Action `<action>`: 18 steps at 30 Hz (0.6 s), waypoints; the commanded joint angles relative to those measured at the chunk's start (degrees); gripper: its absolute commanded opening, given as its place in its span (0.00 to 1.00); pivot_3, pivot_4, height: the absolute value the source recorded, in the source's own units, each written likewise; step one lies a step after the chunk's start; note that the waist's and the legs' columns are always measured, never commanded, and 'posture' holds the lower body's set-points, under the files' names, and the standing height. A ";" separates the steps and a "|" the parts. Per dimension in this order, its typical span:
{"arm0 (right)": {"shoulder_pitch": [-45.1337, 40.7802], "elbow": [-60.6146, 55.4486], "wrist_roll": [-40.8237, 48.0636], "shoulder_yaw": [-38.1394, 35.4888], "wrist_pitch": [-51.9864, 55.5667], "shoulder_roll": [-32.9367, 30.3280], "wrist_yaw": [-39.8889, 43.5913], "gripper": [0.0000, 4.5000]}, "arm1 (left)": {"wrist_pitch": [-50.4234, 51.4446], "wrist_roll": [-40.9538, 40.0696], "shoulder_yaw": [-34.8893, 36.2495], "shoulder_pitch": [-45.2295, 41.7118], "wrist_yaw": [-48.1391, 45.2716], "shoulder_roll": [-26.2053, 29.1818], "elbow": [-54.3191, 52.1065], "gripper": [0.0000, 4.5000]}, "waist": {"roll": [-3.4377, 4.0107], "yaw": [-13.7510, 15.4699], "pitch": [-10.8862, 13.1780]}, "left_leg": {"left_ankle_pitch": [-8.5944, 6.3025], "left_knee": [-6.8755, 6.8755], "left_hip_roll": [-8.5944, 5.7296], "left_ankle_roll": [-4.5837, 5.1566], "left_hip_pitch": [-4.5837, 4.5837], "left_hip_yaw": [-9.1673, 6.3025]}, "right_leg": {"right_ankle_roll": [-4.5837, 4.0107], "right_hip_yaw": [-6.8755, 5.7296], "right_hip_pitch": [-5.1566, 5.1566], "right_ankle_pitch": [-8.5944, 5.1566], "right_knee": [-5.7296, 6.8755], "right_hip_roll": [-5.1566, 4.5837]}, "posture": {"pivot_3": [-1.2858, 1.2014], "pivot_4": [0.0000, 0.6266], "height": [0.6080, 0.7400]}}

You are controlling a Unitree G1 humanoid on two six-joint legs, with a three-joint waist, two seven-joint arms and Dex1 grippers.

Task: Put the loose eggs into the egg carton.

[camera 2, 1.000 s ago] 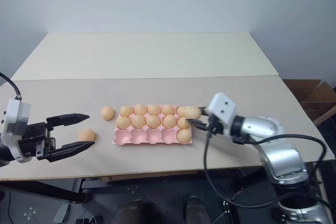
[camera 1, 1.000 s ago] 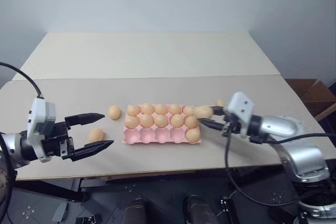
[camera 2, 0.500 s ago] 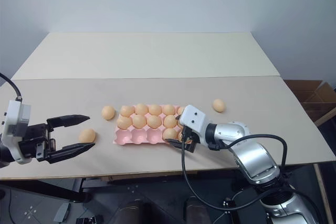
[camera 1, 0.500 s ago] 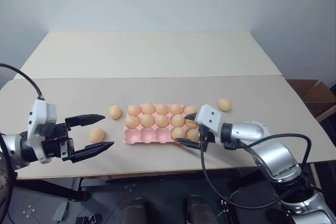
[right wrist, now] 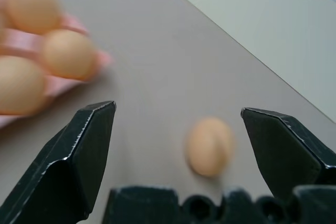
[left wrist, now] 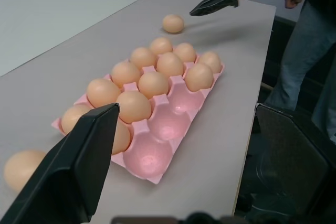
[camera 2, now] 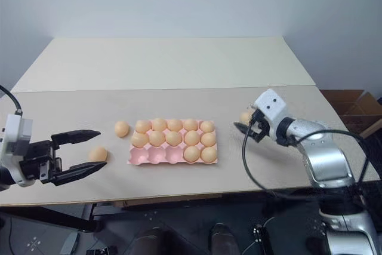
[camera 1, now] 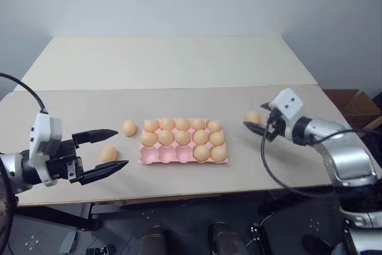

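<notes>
Pale orange-tan oval egg [right wrist: 209, 146] lying loose right of pink moulded carton [camera 1: 179, 154], just ahead of wide-open, empty right gripper [camera 1: 255, 121]; left gripper [camera 1: 108, 149] farther off, likewise open.

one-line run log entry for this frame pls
right claw: open, lined up on loose egg | left claw: open, empty | egg carton: three near-row cups empty | two eggs loose on left

Bare table [camera 1: 179, 70] lies far of the egg carton [camera 1: 179, 154]; two loose eggs [camera 1: 108, 153] sit left, one egg [camera 1: 253, 117] right.
</notes>
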 commanded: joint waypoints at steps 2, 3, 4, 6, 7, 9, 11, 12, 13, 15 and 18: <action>-7.59 14.41 -5.44 1.51 -3.81 4.28 -7.32 0.99 | -1.50 0.24 0.01 -1.06 0.24 0.01 -0.59 1.00 | 0.01 -0.20 0.01 | 0.00 -0.02 0.00 0.00 -0.07 -0.03 | 0.10 0.00 -0.05 0.07 0.00 0.02 | 0.52 0.24 1.00; -8.88 17.41 -5.70 1.50 -3.96 5.23 -7.79 0.99 | -1.44 0.19 0.00 -1.16 0.27 0.03 -0.64 1.00 | 0.01 -0.19 0.01 | 0.00 -0.04 0.00 0.00 -0.09 -0.04 | 0.20 -0.01 -0.06 0.12 -0.01 0.02 | 0.52 0.24 1.00; -9.91 19.61 -5.77 1.39 -3.78 6.09 -8.05 0.99 | -1.31 0.06 0.06 -1.23 0.29 0.07 -0.72 1.00 | 0.02 -0.19 0.01 | 0.00 -0.05 0.00 0.00 -0.10 -0.04 | 0.26 -0.01 -0.06 0.14 -0.01 0.02 | 0.52 0.24 1.00; -11.13 22.24 -6.35 1.72 -3.91 7.07 -8.09 0.99 | -1.19 -0.05 0.22 -1.18 0.26 0.18 -0.89 1.00 | 0.02 -0.04 0.01 | 0.00 -0.12 -0.01 0.00 -0.18 -0.04 | 0.29 -0.02 -0.11 0.16 -0.10 0.00 | 0.52 0.24 1.00; -11.52 23.07 -6.82 2.10 -3.89 7.38 -8.05 0.99 | -1.13 -0.08 0.24 -1.23 0.28 0.23 -0.88 1.00 | 0.02 0.10 0.01 | 0.00 -0.15 -0.02 0.00 -0.18 -0.04 | 0.30 -0.04 -0.10 0.16 -0.12 -0.02 | 0.52 0.24 1.00; -12.21 24.46 -7.21 2.37 -3.63 8.10 -8.18 0.99 | -1.03 -0.13 0.29 -1.31 0.30 0.32 -0.83 1.00 | 0.02 0.21 0.01 | 0.00 -0.25 -0.04 0.00 -0.19 -0.03 | 0.31 -0.05 -0.11 0.16 -0.19 -0.06 | 0.52 0.24 1.00; -12.98 25.54 -7.06 1.80 -2.59 9.33 -9.34 0.91 | -0.92 -0.22 0.44 -1.37 0.26 0.47 -0.75 1.00 | 0.02 0.18 0.01 | 0.00 -0.29 -0.04 0.00 -0.19 -0.02 | 0.32 -0.05 -0.11 0.16 -0.21 -0.07 | 0.52 0.24 1.00; -13.16 25.86 -6.91 1.50 -3.11 9.72 -9.58 0.86 | -0.92 -0.18 0.44 -1.46 0.27 0.52 -0.66 1.00 | 0.02 0.17 0.01 | 0.00 -0.29 -0.03 0.00 -0.18 -0.02 | 0.32 -0.05 -0.12 0.16 -0.21 -0.06 | 0.52 0.24 1.00; -13.26 25.76 -6.61 1.19 -3.25 9.96 -9.56 0.79 | -0.91 -0.12 0.37 -1.59 0.31 0.58 -0.53 1.00 | 0.03 0.16 0.02 | 0.00 -0.30 -0.03 0.00 -0.17 -0.02 | 0.31 -0.05 -0.11 0.16 -0.19 -0.06 | 0.52 0.24 1.00; -13.22 25.04 -6.29 0.86 -3.10 10.14 -9.60 0.62 | -0.93 -0.01 0.33 -1.69 0.33 0.64 -0.41 1.00 | 0.04 0.17 0.02 | 0.00 -0.30 -0.02 0.00 -0.15 -0.03 | 0.31 -0.06 -0.11 0.16 -0.16 -0.05 | 0.52 0.24 1.00; -11.89 19.51 -5.27 0.10 -1.26 9.83 -9.17 0.42 | -1.05 0.10 0.65 -1.57 0.20 0.71 -0.33 1.00 | 0.05 0.19 0.03 | 0.00 -0.30 -0.02 0.00 -0.15 -0.04 | 0.31 -0.06 -0.11 0.16 -0.14 -0.05 | 0.52 0.24 1.00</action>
